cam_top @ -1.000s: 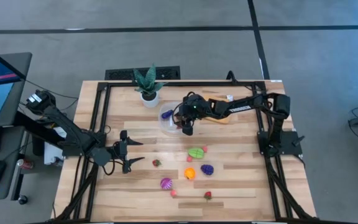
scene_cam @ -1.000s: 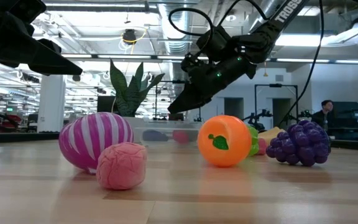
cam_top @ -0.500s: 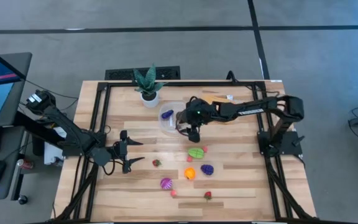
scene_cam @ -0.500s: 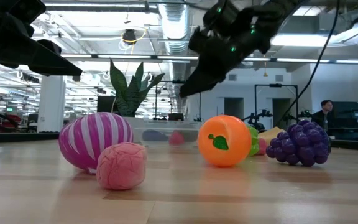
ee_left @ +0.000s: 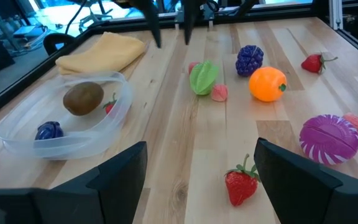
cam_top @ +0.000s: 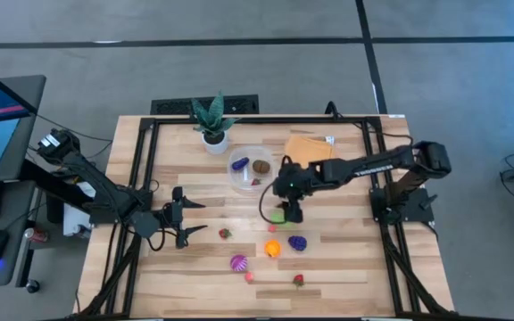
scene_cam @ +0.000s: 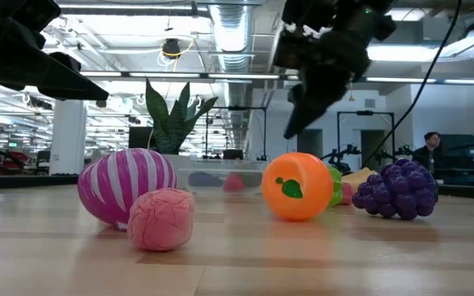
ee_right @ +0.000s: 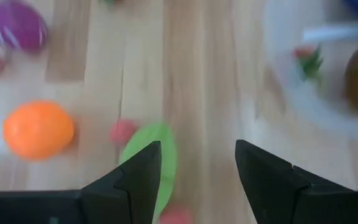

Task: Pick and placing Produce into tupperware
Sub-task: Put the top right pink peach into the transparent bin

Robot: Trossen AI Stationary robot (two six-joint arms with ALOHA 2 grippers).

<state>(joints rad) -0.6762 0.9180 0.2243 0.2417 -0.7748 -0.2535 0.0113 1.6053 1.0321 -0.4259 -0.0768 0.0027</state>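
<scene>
The clear round tupperware (cam_top: 250, 169) sits at the table's far middle and holds a purple piece (ee_left: 48, 130), a brown one (ee_left: 82, 98) and a small red one (ee_left: 109, 106). More produce lies loose on the near half: a green piece (cam_top: 278, 218), an orange (cam_top: 272, 249), purple grapes (cam_top: 297, 242), a striped purple ball (cam_top: 238, 262) and strawberries (cam_top: 225, 234). My right gripper (cam_top: 290, 212) hangs open above the green piece (ee_right: 157, 158), touching nothing. My left gripper (cam_top: 188, 224) waits open at the table's left, holding nothing.
A potted plant (cam_top: 211, 121) stands at the far left of the tub. A flat orange cloth (cam_top: 308, 147) lies to the tub's right. A pink ball (scene_cam: 160, 218) and another strawberry (cam_top: 298, 280) lie near the front edge. Bare wood stretches between my left gripper and the tub.
My right gripper has left the tub, moving toward the table's near edge and rising, tipping to point more steeply down. It now hangs over the green piece. Its finger gap has not changed. The produce has not moved.
</scene>
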